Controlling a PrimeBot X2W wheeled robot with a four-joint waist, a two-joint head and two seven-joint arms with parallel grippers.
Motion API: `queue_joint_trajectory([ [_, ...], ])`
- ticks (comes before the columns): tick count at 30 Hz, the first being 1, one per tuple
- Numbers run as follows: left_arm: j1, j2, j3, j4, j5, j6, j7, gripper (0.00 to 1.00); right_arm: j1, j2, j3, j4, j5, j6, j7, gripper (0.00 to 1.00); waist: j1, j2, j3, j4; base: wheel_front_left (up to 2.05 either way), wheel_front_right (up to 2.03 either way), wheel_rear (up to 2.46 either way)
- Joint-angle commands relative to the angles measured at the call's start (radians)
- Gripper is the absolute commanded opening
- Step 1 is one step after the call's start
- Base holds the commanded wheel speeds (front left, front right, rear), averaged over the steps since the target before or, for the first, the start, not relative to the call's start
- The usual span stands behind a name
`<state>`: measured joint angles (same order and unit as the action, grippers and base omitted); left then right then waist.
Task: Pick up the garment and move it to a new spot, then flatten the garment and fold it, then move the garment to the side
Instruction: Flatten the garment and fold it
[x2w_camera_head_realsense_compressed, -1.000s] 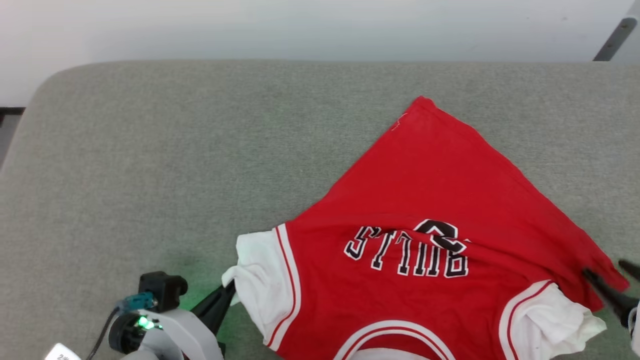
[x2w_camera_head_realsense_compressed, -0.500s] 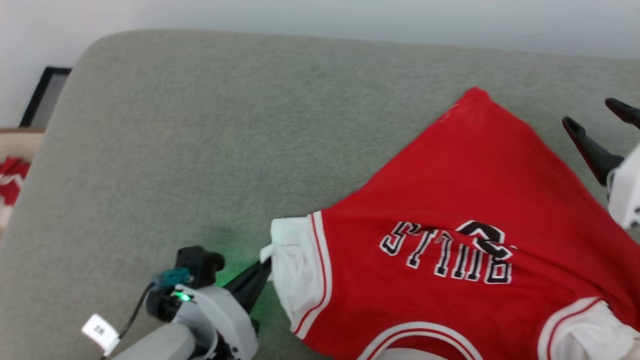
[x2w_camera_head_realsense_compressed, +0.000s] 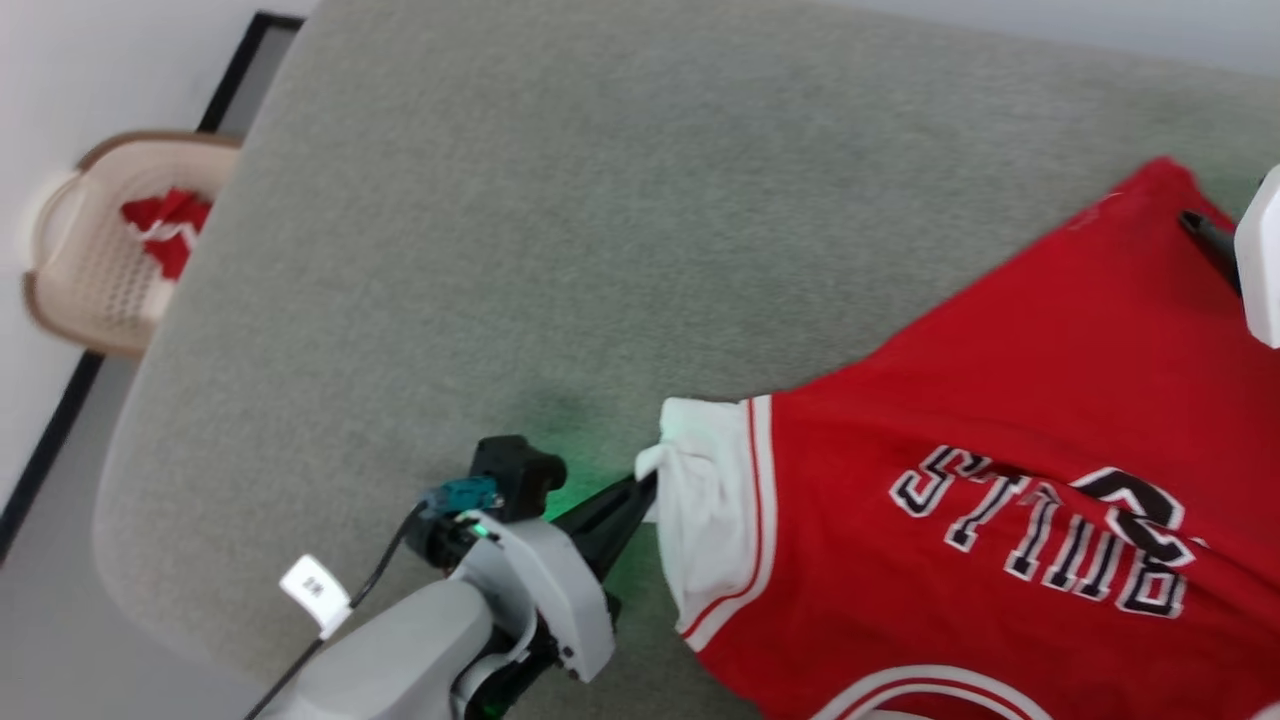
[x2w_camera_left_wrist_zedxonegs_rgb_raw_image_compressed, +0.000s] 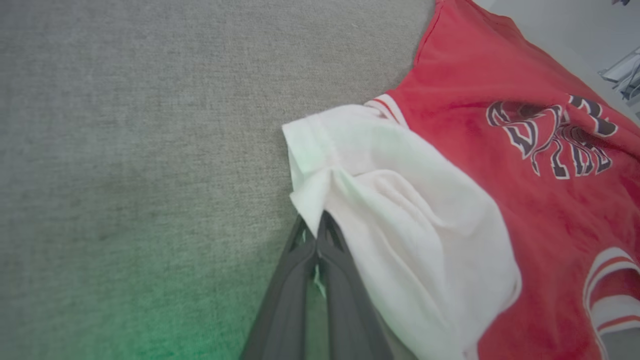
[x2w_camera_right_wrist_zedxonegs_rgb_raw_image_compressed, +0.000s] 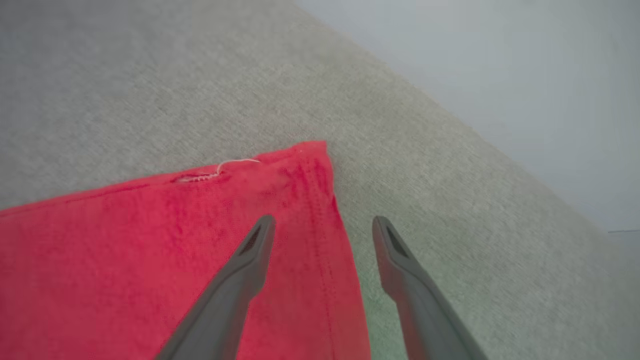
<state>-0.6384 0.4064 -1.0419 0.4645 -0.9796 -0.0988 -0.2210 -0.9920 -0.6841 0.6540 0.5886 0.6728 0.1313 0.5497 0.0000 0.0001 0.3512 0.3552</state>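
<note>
The red garment (x2w_camera_head_realsense_compressed: 1000, 400) with the "BULLS" print lies spread on the grey-green padded surface (x2w_camera_head_realsense_compressed: 600, 200), collar toward me. My left gripper (x2w_camera_head_realsense_compressed: 643, 488) is shut on the edge of its white left sleeve (x2w_camera_left_wrist_zedxonegs_rgb_raw_image_compressed: 400, 200), fingertips pinched together (x2w_camera_left_wrist_zedxonegs_rgb_raw_image_compressed: 319, 222). My right gripper (x2w_camera_right_wrist_zedxonegs_rgb_raw_image_compressed: 322, 222) hangs open over the garment's far hem corner (x2w_camera_right_wrist_zedxonegs_rgb_raw_image_compressed: 310, 155), one finger above the red cloth and the other beyond the side edge. In the head view one of its dark fingers (x2w_camera_head_realsense_compressed: 1205, 240) shows beside the pale wrist at the right edge.
A beige basket (x2w_camera_head_realsense_compressed: 60, 290) with other red-and-white cloth (x2w_camera_head_realsense_compressed: 165, 225) stands on the floor past the surface's left edge. A dark strip runs along the wall there. Bare padded surface stretches left of and beyond the garment.
The head camera has swung left, bringing the basket into view. My right gripper went from near the right sleeve to the far hem corner. My left gripper still holds the sleeve.
</note>
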Motion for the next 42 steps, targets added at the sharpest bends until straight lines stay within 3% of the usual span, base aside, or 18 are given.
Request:
queue_joint_trajectory([
  [1, -0.023, -0.019, -0.007, 0.014, 0.009, -0.011, -0.005, 0.0, -0.031, -0.007, 0.04, 0.037, 0.011, -0.001, 0.016, 1.0, 0.0, -0.0001, 0.061, 0.071, 0.0, 0.0, 0.0],
  [6, -0.048, -0.048, -0.026, 0.053, 0.008, -0.022, -0.011, 0.0, -0.06, -0.003, 0.13, 0.156, 0.056, -0.001, 0.087, 1.0, 0.0, -0.0001, 0.081, 0.098, 0.0, 0.0, 0.0],
  [12, -0.061, -0.057, -0.038, 0.088, -0.007, -0.028, -0.021, 0.0, -0.031, 0.019, 0.201, 0.275, 0.13, -0.001, 0.256, 1.0, 0.0, -0.0001, 0.088, 0.104, 0.0, 0.0, 0.0],
  [13, -0.062, -0.055, -0.039, 0.092, -0.011, -0.027, -0.021, 0.0, -0.03, 0.021, 0.205, 0.288, 0.141, -0.001, 0.275, 0.8, 0.0, -0.0001, 0.088, 0.102, 0.0, 0.0, 0.0],
  [14, -0.062, -0.054, -0.04, 0.096, -0.015, -0.027, -0.023, 0.0, -0.029, 0.021, 0.212, 0.297, 0.149, -0.001, 0.297, 0.22, 0.0, -0.0001, 0.088, 0.101, 0.0, 0.0, 0.0],
  [15, -0.062, -0.054, -0.04, 0.101, -0.016, -0.027, -0.025, 0.0, -0.026, 0.021, 0.218, 0.303, 0.159, -0.001, 0.322, 0.0, 0.0, -0.0001, 0.088, 0.099, 0.0, 0.0, 0.0],
  [24, -0.083, -0.025, -0.068, 0.114, -0.046, -0.027, -0.012, 0.0, -0.093, 0.01, 0.214, 0.286, 0.177, -0.001, 0.256, 0.0, 0.0, -0.0001, 0.063, 0.055, 0.0, 0.0, 0.0],
  [29, -0.165, 0.044, -0.036, 0.096, -0.091, -0.025, 0.064, 0.0, -0.155, 0.011, 0.195, 0.197, 0.215, -0.001, 0.173, 0.0, 0.0, -0.0001, 0.007, -0.001, 0.0, 0.0, 0.0],
  [32, -0.252, 0.093, -0.011, 0.063, -0.095, -0.002, 0.137, 0.0, -0.182, 0.004, 0.21, 0.105, 0.251, -0.001, 0.13, 0.0, 0.0, -0.0001, -0.033, -0.04, 0.0, 0.0, 0.0],
  [39, -0.472, 0.226, 0.025, -0.043, -0.061, 0.041, 0.316, 0.0, -0.224, -0.054, 0.258, -0.068, 0.298, -0.001, 0.039, 0.0, 0.0, -0.0001, -0.134, -0.129, 0.0, 0.0, 0.0],
  [42, -0.556, 0.253, 0.035, -0.051, -0.046, 0.048, 0.378, 0.0, -0.241, -0.064, 0.259, -0.112, 0.313, -0.001, -0.025, 0.0, 0.0, -0.0001, -0.179, -0.162, 0.0, 0.0, 0.0],
])
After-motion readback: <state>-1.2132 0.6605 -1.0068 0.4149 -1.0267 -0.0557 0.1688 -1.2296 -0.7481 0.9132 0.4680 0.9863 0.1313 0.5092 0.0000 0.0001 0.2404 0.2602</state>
